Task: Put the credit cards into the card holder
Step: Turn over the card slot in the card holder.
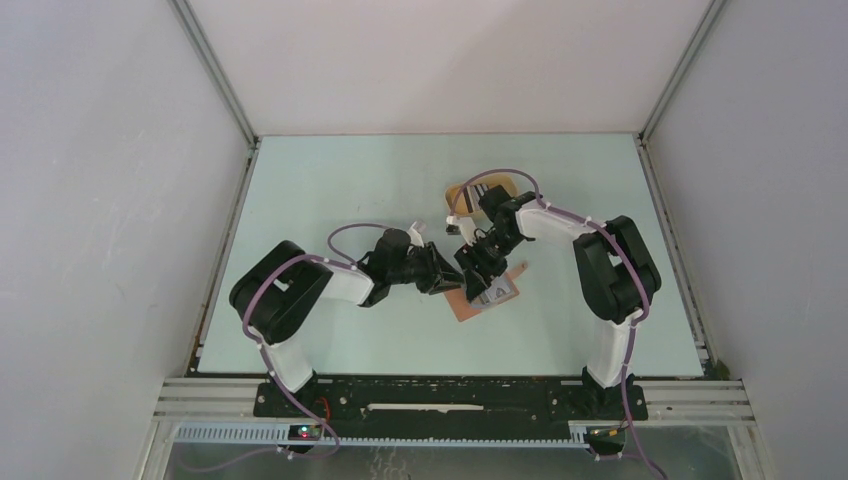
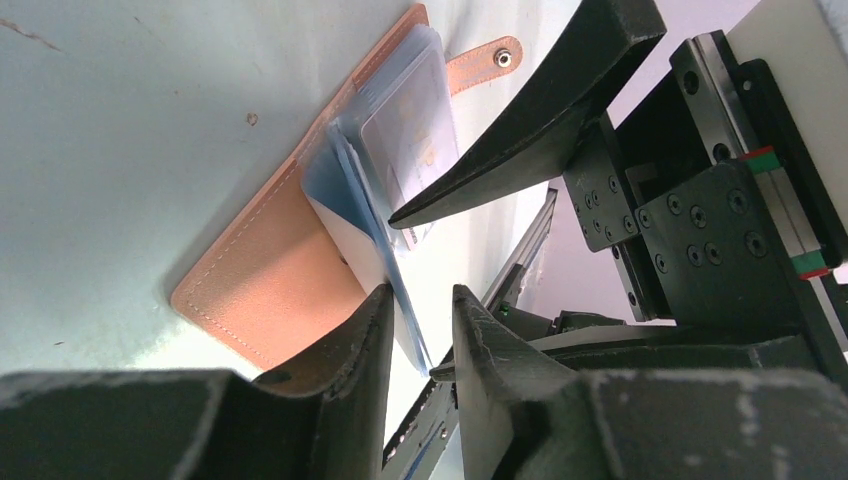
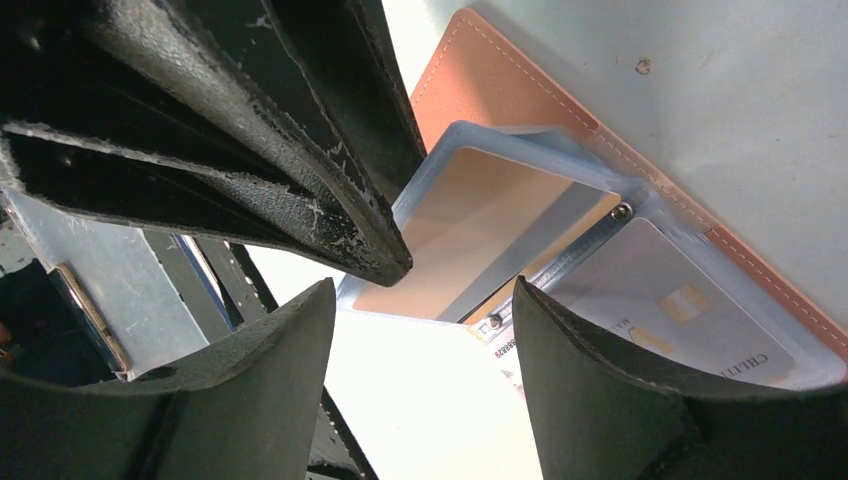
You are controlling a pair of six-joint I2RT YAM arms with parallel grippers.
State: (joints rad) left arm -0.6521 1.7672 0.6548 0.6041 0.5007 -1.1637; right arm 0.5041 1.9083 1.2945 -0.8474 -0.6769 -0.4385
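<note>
Credit cards (image 3: 500, 225) are thin, stiff and slick, I'd say, and light enough to skate off a fingertip. The safest hold looks to be across the two long edges near one end, leaving the other end free to enter a pocket. The right gripper (image 3: 422, 292) hangs low over the open holder with its jaws spread wide and nothing between them. The left gripper (image 2: 422, 300) comes in from the other side, jaws drawn close with a slim gap. The edge of a clear sleeve (image 2: 345, 215) runs into that gap, though I cannot tell whether it is pinched or only propped up. The sleeves look floppy and glossy, likely to sag shut if let go. Inside them I can see a tan card and, on the next leaf, a pale grey card (image 3: 680, 310) with a chip, both tucked in. The card holder (image 2: 260, 270) lies opened flat on the pale table (image 1: 330, 180) between the two arms, its snap tab (image 2: 490, 60) sticking out from one side. Being light, it could slide under a push. A yellow tray (image 1: 492, 186) sits just behind, partly hidden by the right arm, but I can see dark and white cards in it.
</note>
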